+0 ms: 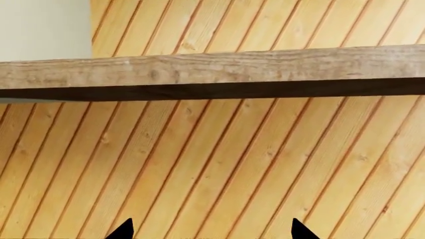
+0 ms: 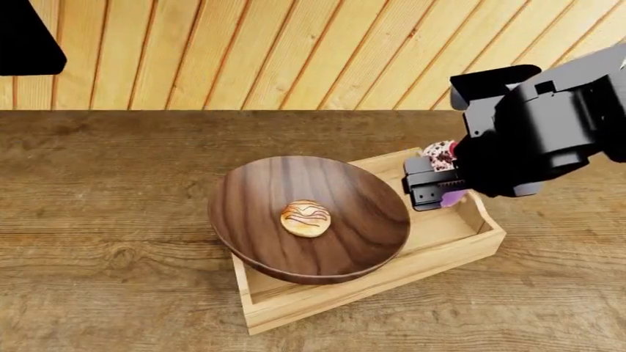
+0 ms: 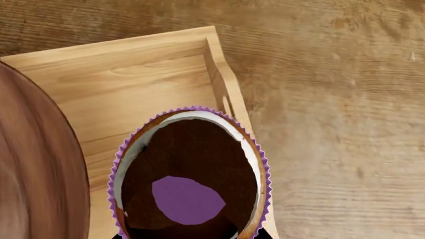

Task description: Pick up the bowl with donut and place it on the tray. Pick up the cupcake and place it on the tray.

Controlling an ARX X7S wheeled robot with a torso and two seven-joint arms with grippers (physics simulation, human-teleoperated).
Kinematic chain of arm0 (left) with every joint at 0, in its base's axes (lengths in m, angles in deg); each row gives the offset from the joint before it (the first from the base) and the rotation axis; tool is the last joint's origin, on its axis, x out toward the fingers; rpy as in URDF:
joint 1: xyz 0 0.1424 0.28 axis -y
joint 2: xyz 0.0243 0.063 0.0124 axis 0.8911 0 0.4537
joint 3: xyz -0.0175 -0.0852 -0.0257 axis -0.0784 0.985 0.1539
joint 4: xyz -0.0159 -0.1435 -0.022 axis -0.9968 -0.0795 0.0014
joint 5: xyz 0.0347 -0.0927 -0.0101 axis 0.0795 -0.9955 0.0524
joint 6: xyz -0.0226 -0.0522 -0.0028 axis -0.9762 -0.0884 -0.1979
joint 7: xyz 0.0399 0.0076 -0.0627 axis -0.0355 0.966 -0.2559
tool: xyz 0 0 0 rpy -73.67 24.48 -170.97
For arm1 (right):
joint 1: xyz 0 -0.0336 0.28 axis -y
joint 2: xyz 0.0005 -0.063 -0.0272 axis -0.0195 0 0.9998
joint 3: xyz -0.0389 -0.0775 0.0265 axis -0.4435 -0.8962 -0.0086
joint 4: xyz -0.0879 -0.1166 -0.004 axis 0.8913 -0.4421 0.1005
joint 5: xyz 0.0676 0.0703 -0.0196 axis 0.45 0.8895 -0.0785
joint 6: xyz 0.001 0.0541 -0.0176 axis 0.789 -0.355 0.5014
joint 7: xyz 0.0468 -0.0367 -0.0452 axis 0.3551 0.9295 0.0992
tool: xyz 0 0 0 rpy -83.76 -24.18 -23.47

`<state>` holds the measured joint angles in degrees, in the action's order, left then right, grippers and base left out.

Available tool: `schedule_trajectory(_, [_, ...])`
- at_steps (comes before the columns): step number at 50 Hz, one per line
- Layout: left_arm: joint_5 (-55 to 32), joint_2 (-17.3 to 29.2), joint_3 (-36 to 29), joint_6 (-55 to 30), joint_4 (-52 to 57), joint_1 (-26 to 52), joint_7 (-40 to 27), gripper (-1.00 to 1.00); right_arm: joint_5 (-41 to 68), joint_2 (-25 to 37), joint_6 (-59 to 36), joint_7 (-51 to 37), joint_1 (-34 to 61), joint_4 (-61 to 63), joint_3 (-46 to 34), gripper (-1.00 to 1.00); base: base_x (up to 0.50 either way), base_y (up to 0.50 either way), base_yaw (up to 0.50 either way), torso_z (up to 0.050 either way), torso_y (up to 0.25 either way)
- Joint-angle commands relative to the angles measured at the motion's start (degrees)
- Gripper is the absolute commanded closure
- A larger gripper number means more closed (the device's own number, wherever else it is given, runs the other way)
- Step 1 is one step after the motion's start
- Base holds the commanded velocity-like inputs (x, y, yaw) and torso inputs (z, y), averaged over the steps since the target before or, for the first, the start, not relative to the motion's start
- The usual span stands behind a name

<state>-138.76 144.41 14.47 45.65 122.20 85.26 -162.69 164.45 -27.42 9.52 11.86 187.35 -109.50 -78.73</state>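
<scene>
The dark wooden bowl (image 2: pixel 313 216) sits tilted across the left part of the pale-wood tray (image 2: pixel 445 238), with the donut (image 2: pixel 306 218) inside it. My right gripper (image 2: pixel 435 183) is shut on the cupcake (image 2: pixel 440 155) and holds it above the tray's right end. In the right wrist view the cupcake (image 3: pixel 189 179) shows from above with its purple wrapper, over the tray floor (image 3: pixel 133 74), and the bowl's rim (image 3: pixel 33 164) is beside it. My left gripper (image 1: pixel 212 231) is open and empty, off the table, facing the table's edge (image 1: pixel 212 74).
The tray stands on a rough wooden table (image 2: pixel 108 183) in front of a plank wall (image 2: pixel 293 51). A black part of my left arm (image 2: pixel 25 37) shows at the head view's far left corner. The tray's handle slot (image 3: pixel 227 107) is next to the cupcake.
</scene>
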Motion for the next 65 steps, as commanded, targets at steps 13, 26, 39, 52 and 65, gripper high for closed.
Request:
schedule_trajectory(13, [-0.1,0.7,-1.0,0.9,1.6,-0.9,0.7,-1.0,-5.7,-0.1,1.6,5.6,-4.7,-0.4,0.5,1.0,0.0,0.0,0.0,0.0,0.0])
schedule_trajectory(26, [-0.4,2.0,-1.3,1.9,2.6,-0.9,0.9,-1.0,-9.5,-1.0,1.7,9.4,-5.4,-2.9,0.5,1.0,0.0,0.0,0.0,0.0,0.0])
schedule_trajectory(39, [-1.3,1.6,-1.7,1.6,2.5,0.4,0.6,-1.0,-9.9,-1.2,1.6,10.5,-5.5,-3.0,0.5,1.0,0.0,0.0,0.0,0.0,0.0])
schedule_trajectory(52, [-2.7,1.3,-2.1,1.3,2.7,1.3,0.4,-1.0,-8.5,-0.6,1.6,9.3,-4.0,-2.1,0.7,-1.0,0.0,0.0,0.0,0.0,0.0])
schedule_trajectory(65, [-4.4,0.3,-2.9,0.3,1.7,2.8,0.2,-1.0,4.7,3.4,2.0,-0.2,0.5,6.0,-0.4,-1.0,0.0,0.0,0.0,0.0,0.0])
